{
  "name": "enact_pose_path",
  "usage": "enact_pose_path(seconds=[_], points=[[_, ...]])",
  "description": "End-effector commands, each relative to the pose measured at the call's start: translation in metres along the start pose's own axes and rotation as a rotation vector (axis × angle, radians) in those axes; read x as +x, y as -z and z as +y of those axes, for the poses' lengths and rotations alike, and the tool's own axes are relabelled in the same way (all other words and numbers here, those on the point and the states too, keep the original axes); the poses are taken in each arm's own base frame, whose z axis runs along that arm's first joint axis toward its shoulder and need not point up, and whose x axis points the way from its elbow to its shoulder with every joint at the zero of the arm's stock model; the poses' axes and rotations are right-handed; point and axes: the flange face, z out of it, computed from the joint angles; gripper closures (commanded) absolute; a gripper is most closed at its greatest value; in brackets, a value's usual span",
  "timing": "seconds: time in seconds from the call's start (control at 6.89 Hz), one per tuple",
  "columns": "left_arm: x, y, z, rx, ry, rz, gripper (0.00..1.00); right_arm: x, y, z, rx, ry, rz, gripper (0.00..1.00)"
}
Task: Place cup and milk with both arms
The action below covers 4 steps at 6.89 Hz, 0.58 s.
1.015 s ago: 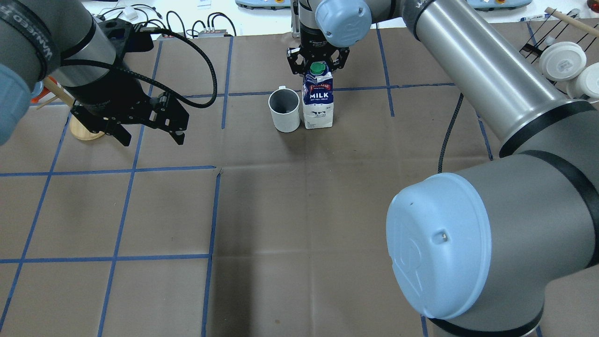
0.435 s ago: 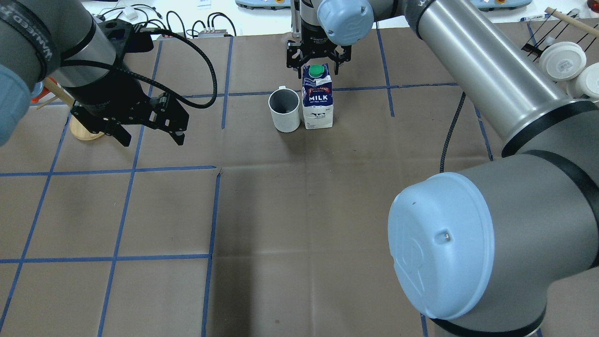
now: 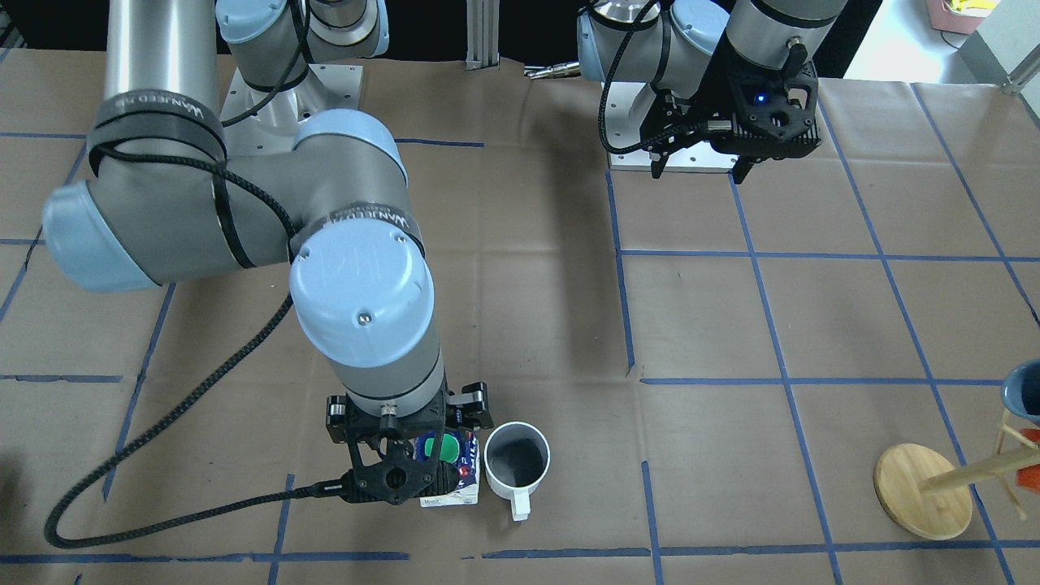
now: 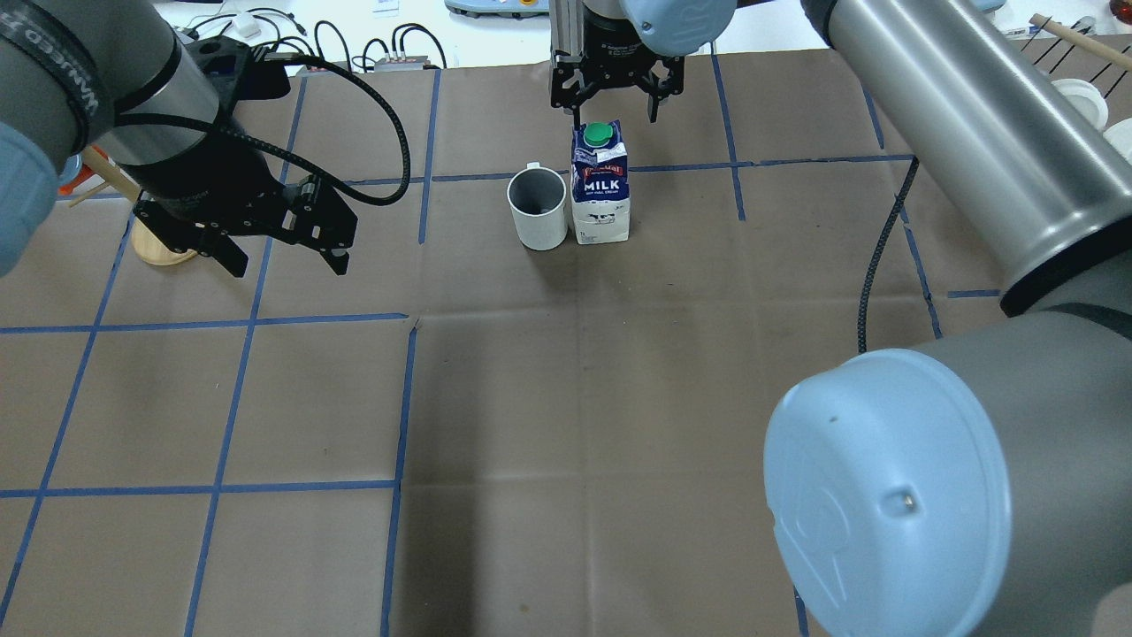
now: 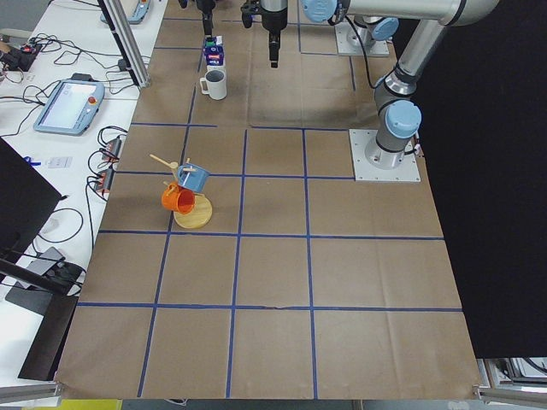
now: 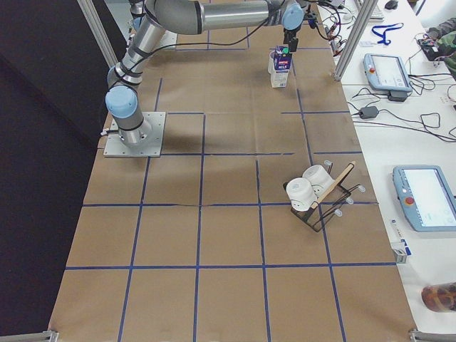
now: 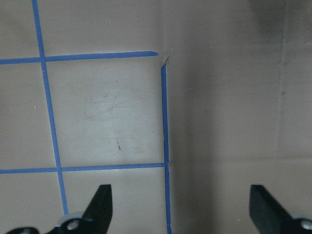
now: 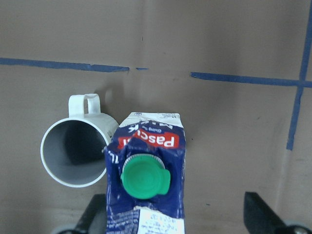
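On view were two arms, the left arm and the right arm, one white mug, one milk carton, one wooden stand with one blue cup and one orange cup, and one wire rack holding two white cups.

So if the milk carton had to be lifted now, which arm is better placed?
The right. The right gripper hangs open directly above the milk carton, while the left gripper hovers far off to the side.

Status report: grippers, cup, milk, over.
Left gripper open, empty. Right gripper open, above milk. Cup and milk upright, side by side. Wooden stand far left, clear.
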Motion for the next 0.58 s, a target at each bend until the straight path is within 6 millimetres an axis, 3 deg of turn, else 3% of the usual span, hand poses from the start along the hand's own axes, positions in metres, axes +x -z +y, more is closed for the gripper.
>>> enact_pose_path(seconds=[0.0,0.15,0.44], points=[[0.0,0.0,0.0,-0.001,0.0,0.0,0.0,0.039,0.047,0.036,-0.031,0.047,0.012,0.0],[0.0,0.0,0.0,-0.001,0.0,0.0,0.0,0.071,0.061,0.059,-0.046,0.056,0.017,0.0],[0.0,0.0,0.0,-0.001,0.0,0.0,0.0,0.123,0.081,0.124,-0.054,0.053,0.014,0.0]])
